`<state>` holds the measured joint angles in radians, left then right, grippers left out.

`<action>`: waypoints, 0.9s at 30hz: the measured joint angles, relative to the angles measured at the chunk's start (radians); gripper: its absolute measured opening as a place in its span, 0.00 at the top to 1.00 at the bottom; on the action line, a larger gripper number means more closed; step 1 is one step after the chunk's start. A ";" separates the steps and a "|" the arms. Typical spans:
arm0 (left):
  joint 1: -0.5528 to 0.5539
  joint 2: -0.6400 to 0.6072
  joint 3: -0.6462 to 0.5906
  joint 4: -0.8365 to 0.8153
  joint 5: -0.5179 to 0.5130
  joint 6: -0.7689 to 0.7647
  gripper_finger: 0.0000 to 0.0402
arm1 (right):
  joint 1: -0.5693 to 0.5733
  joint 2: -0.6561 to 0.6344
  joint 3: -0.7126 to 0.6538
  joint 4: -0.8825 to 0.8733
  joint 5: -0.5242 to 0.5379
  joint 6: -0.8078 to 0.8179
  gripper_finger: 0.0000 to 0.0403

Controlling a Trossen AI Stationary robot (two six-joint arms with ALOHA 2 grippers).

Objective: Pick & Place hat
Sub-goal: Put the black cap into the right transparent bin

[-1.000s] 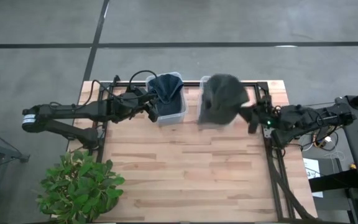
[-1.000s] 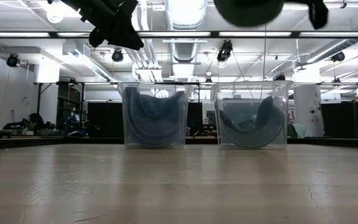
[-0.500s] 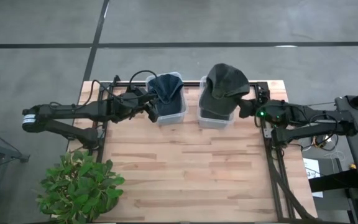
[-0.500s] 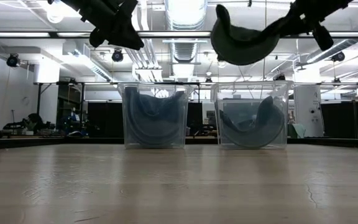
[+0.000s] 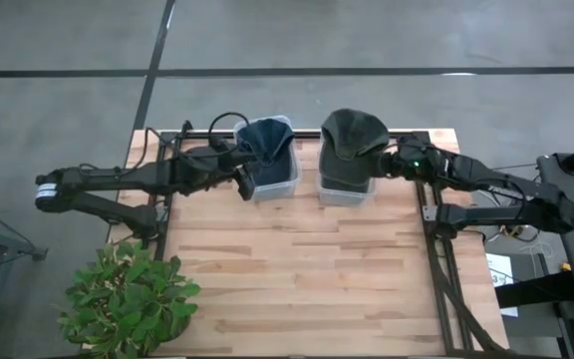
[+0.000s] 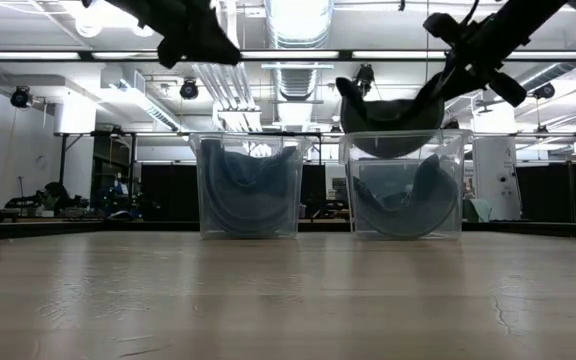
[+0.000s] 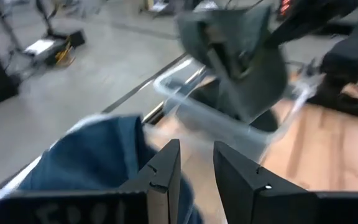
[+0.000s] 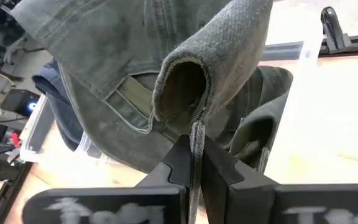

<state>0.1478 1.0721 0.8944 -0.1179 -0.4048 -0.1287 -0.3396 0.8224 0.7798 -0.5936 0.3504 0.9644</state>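
Far left on the high view: left gripper parked beside the near edge of the left bin, fingers parted with a clear gap in the left wrist view, grasping nothing; best left waiting there, out of the way. Inside that bin: a blue hat, heaped below the rim. Next along: the right bin, clear plastic, with 1 dark hat already curled against its walls. Directly over it: the green hat, the task's thing, hanging with its lower part just below the rim in the low view, partly inside. Furthest right: right gripper, clenched on a fold of the hat's edge, the cloth pinched thin between the fingers. For a clean drop, judged from here: lower until the crown sinks fully below the rim, keep the hat centred between the walls so no flap drapes outside, then release and lift straight up. Main risk: the soft brim catching the near wall, or cloth clinging to a finger on the way out.
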 joint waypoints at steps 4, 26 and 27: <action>0.001 -0.019 0.000 0.076 0.070 0.055 0.78 | -0.024 0.057 0.040 -0.027 -0.028 -0.008 0.97; 0.000 -0.304 -0.329 0.350 0.118 0.006 0.78 | -0.070 0.318 0.300 -0.314 -0.037 -0.041 0.97; 0.000 -0.318 -0.345 0.367 0.118 0.018 0.78 | -0.070 0.318 0.297 -0.316 -0.037 -0.030 0.97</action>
<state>0.1478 0.7538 0.5493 0.2488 -0.2864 -0.1111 -0.4095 1.1399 1.0771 -0.9096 0.3138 0.9346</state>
